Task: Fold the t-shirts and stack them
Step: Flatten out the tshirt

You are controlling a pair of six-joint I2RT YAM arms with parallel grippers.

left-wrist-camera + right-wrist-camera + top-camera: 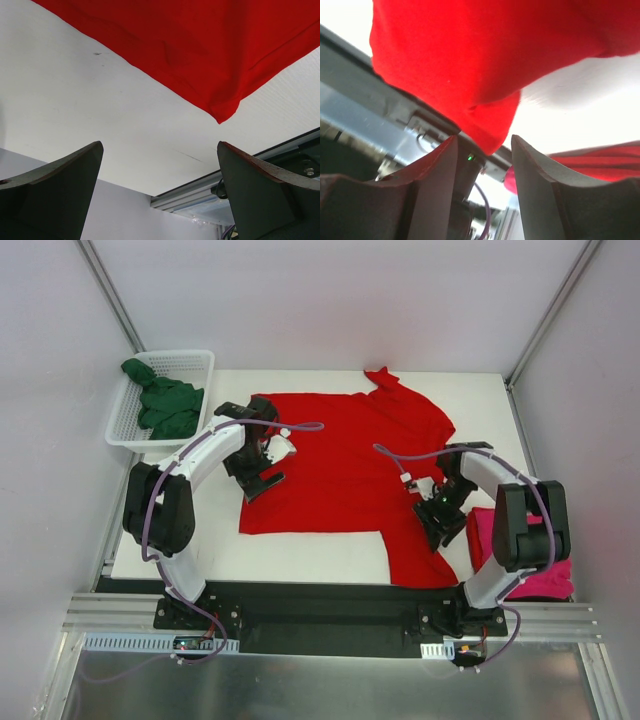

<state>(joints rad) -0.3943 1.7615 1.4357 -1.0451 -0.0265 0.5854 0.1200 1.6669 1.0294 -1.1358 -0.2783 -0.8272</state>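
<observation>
The bright red cotton t-shirt (340, 475) lies spread on the white table (300, 552), its lower right part reaching to the near edge. My left gripper (160, 150) hangs well above the table with its fingers spread wide, holding nothing; the shirt's near left corner (220, 112) is ahead of it, not between the jaws. My right gripper (484, 144) has its jaws part way apart, with a hanging red flap (487, 127) dipping into the gap, and as far as I can see it is not clamped.

The main risk is on the right. If I close with so little cloth in the gap, I expect to catch only the tip, and it could slide out once I lift. Another risk is a lopsided fold: one corner taken while the left one stays flat would drag the shirt askew.

The folded magenta-pink t-shirt (550, 582) sits just beside my right arm, so a wide swing could disturb it. The dark green t-shirt (168, 405) waits in the white plastic mesh basket (180, 357), well apart.
</observation>
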